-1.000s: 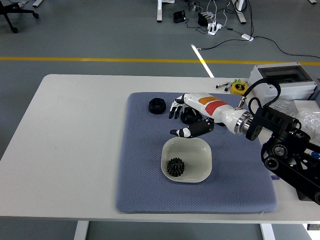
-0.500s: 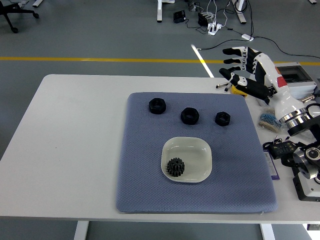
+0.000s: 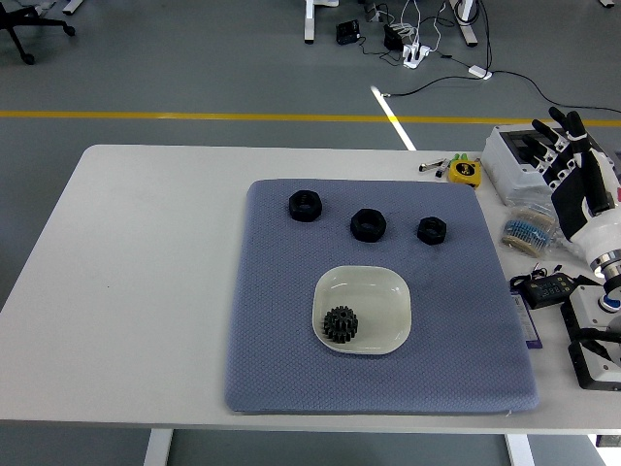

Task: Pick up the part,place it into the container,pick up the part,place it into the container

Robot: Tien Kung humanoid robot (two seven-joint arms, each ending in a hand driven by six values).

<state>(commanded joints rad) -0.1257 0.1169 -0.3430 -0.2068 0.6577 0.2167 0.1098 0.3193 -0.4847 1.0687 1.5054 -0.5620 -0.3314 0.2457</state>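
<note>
Gear [image 3: 341, 323] sits in the white bowl [image 3: 393, 291] while three black parts wait on the blue mat [image 3: 272, 340], and the right hand [image 3: 572, 170], fingers spread and empty off the mat's right edge, needs a clean top-down reach onto the nearest nut [image 3: 432, 230].

Single high head view, facing forward and down over white table [image 3: 146, 291], near edge at bottom

On my mat [image 3: 272, 359]: three nuts [image 3: 304, 206] [image 3: 369, 224] [image 3: 432, 230] in a row at the back; bowl [image 3: 393, 325] in front (gear [image 3: 341, 324] inside). Right hand [image 3: 580, 175] off right, over the table edge.
</note>
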